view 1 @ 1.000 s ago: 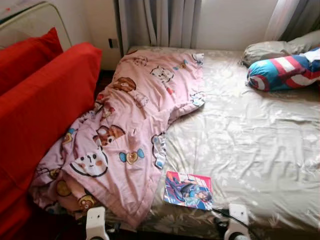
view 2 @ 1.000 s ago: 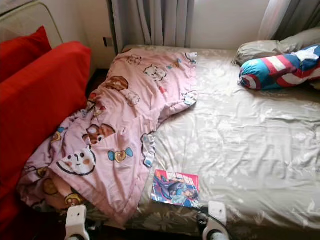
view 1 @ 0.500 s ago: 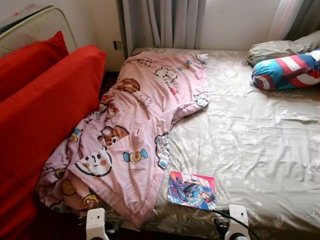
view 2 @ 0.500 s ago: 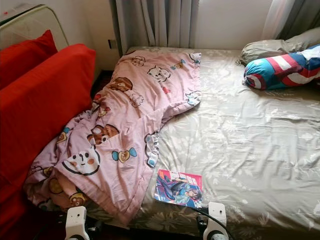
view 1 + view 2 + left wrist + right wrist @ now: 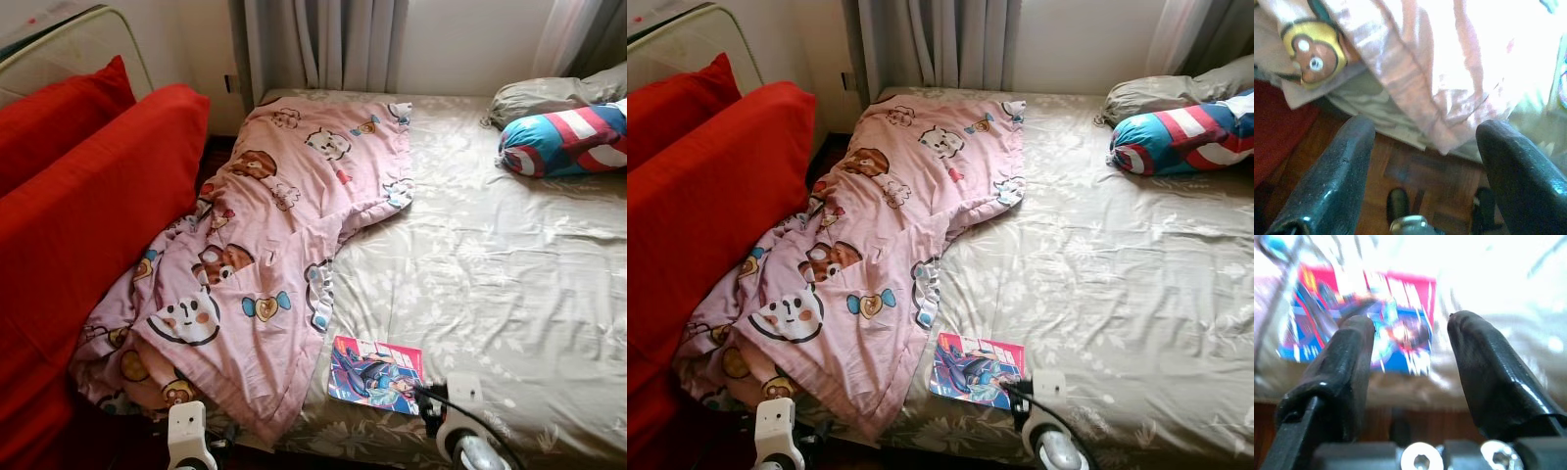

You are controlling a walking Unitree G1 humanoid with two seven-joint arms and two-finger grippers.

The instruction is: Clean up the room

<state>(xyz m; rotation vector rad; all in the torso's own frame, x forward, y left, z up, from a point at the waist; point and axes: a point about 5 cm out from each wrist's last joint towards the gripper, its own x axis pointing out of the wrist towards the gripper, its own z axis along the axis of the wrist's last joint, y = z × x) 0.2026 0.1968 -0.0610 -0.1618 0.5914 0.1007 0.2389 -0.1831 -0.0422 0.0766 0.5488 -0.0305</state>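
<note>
Comic book (image 5: 376,373): thin, glossy, pink-bordered cover with blue and purple figure art; cover lettering is too blurred to read. It lies flat at the near edge of the bed (image 5: 509,284), just beside the hem of the pink cartoon-print quilt (image 5: 265,245).

Right gripper (image 5: 1410,345): fingers spread wide, empty, near the comic. Left gripper (image 5: 1425,147): fingers parted, empty, above the wood floor (image 5: 1415,171) at the quilt's overhang.

Sheet is beige and floral. Striped bolster (image 5: 563,140) by the pillows; red sofa (image 5: 88,215) alongside; grey curtains (image 5: 323,44) behind.
</note>
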